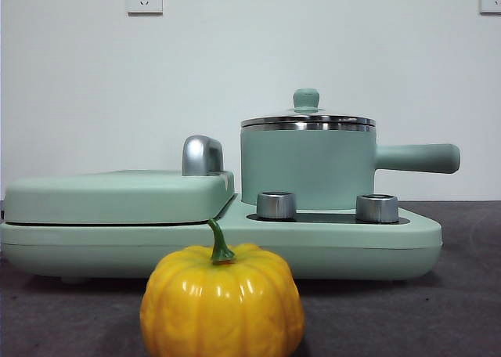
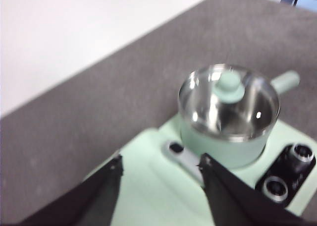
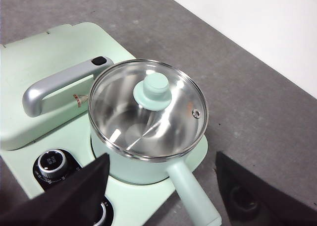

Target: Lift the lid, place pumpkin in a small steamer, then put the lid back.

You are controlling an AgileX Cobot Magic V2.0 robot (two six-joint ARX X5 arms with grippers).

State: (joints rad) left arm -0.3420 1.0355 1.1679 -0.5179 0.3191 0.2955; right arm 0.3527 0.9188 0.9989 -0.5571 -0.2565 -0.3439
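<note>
Front view: the pumpkin [image 1: 222,304] sits on the dark counter [image 1: 462,294] nearest the camera, just in front of the mint-green appliance base [image 1: 391,251]. On that base's right half stands the small steamer [image 1: 307,169], the lid [image 1: 307,120] closed on it, knob up, long handle pointing right. A flat griddle cover [image 1: 117,195] with a steel handle fills the left half. Only black tips show at the top right corner.

Left wrist view, somewhat blurred: the left hand [image 2: 161,179] hovers above the griddle cover, jaws apart and empty, with the lidded steamer just beyond them.

Right wrist view: the right hand [image 3: 161,179] hangs above the steamer, jaws wide apart and empty, the knob lying ahead between them and the handle running back toward the jaws. The right hand looks nearer and better centred for lifting the lid; nothing blocks the knob.
</note>
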